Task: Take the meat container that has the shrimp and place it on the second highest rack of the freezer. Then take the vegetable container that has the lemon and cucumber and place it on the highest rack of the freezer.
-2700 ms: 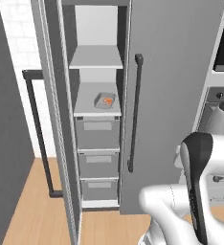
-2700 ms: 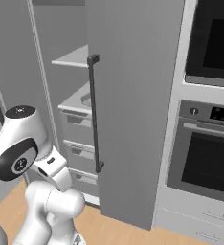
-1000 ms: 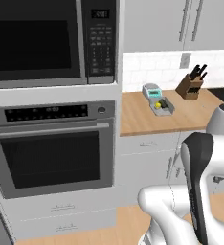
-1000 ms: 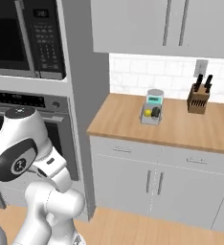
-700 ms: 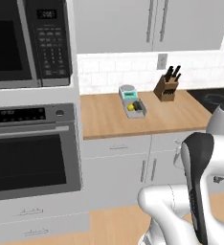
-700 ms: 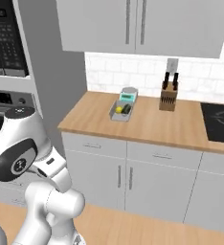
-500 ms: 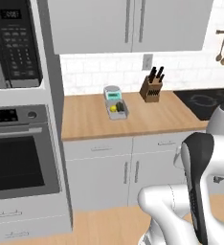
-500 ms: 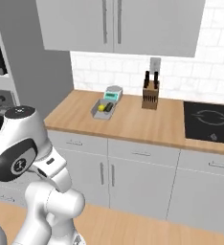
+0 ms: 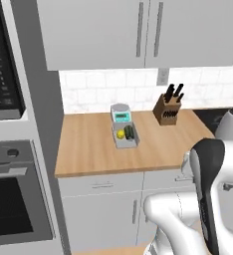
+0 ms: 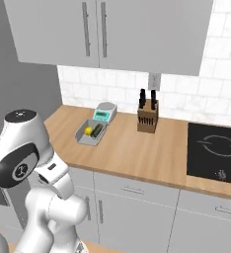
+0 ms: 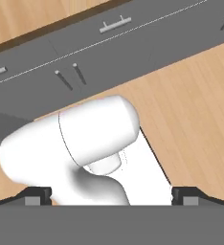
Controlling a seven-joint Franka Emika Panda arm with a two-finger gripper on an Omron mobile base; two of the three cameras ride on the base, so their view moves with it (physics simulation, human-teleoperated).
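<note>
veggie tray w/ lemon + cucumber on counter, by scale | my pincer tucked low, well apart | fingers spread, holding nothing

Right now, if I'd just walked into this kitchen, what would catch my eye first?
Probably the grey tray on the wooden counter, holding a yellow lemon beside a dark green cucumber, just in front of a small kitchen scale. To its right stands a knife block against the white tiled wall.

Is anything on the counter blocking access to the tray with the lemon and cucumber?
Nothing visible in front. The grey tray holding yellow lemon and green cucumber has only a small scale directly behind it; the knife block stands apart.
</note>
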